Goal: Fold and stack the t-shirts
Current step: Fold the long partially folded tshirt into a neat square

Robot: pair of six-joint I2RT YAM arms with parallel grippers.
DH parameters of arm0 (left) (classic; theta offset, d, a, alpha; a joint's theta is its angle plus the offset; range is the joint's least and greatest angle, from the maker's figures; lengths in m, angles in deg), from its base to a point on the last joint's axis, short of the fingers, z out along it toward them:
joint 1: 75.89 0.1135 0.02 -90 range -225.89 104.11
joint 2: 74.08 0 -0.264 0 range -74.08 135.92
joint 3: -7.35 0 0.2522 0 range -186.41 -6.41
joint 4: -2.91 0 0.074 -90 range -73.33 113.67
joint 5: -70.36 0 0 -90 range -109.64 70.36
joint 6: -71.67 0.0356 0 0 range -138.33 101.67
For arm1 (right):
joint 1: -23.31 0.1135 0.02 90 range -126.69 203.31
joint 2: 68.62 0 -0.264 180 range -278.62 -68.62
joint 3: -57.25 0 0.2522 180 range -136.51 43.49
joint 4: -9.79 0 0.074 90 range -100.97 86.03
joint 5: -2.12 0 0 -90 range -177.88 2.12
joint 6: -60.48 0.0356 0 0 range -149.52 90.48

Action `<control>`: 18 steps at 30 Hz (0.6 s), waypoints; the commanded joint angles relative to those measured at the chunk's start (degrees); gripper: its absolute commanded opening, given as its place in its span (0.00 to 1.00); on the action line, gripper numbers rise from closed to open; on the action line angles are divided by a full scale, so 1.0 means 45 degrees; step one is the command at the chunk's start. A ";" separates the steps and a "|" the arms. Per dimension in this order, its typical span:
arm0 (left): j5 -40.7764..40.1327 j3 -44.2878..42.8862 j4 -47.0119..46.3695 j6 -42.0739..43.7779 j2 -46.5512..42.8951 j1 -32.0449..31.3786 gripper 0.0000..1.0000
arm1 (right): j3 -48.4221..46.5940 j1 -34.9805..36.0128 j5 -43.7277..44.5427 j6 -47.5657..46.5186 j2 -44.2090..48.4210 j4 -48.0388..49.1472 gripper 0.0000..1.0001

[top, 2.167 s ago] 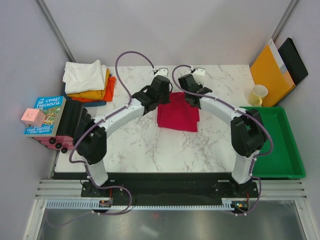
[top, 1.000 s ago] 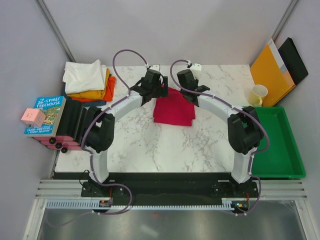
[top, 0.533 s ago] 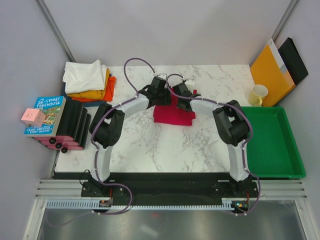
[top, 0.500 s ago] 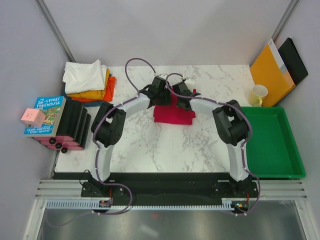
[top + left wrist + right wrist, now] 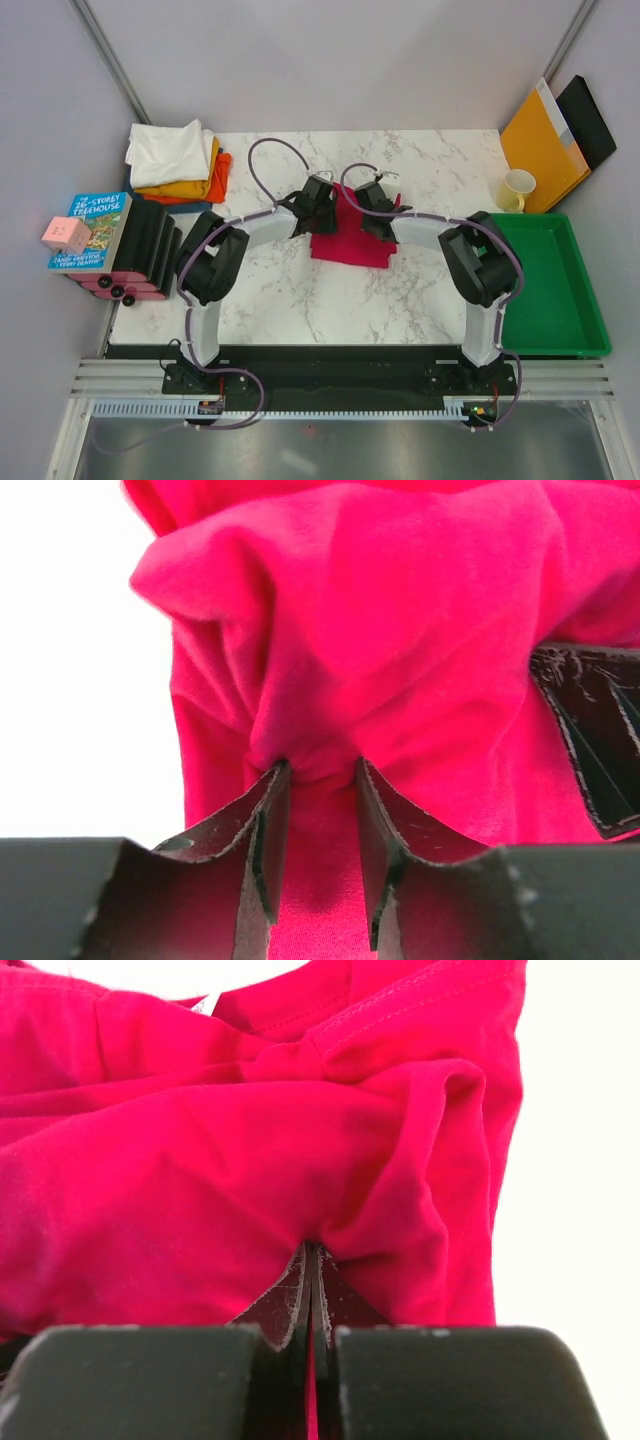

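Crimson cotton is bunched between the fingers of the left gripper, which pinches a thick gathered fold of the red t-shirt. Its jaws stand slightly apart only because cloth fills the gap, and the fabric puckers outward from the grip. The right gripper is clamped tight on a thin edge of the same shirt, its jaws almost meeting with a sliver of red between them and wrinkles running toward the pinch. From above, both grippers sit close together over the middle of the shirt, the left one toward its left side and the right one toward its right side, with the arms curving in from either side. The shirt lies as a rough folded rectangle near the middle of the marble table. Well apart from it, at the table's far-left corner, rests a stack of folded shirts: a white t-shirt on top, a yellow-orange t-shirt beneath it, an orange t-shirt poking out on the right, and a sliver of a dark blue t-shirt at the bottom. Off the left edge lies a book with a pink cube on it. On the right sits a green tray, with a cream mug near its far end and an orange envelope leaning beyond.
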 commanded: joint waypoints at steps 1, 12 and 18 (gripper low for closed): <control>-0.0278 0.1763 0.0687 -0.1040 -0.1133 -0.1092 0.38 | 0.2157 0.0697 0.0071 0.0449 0.1068 -0.1760 0.00; -0.1645 0.4813 0.0569 -0.2233 -0.3633 -0.2636 0.35 | 0.3940 0.1811 0.0871 0.1057 0.3567 -0.2308 0.02; -0.2056 0.3391 0.0608 -0.1647 -0.4669 -0.2636 0.60 | 0.2106 0.1811 0.0951 0.0060 0.4546 -0.3069 0.64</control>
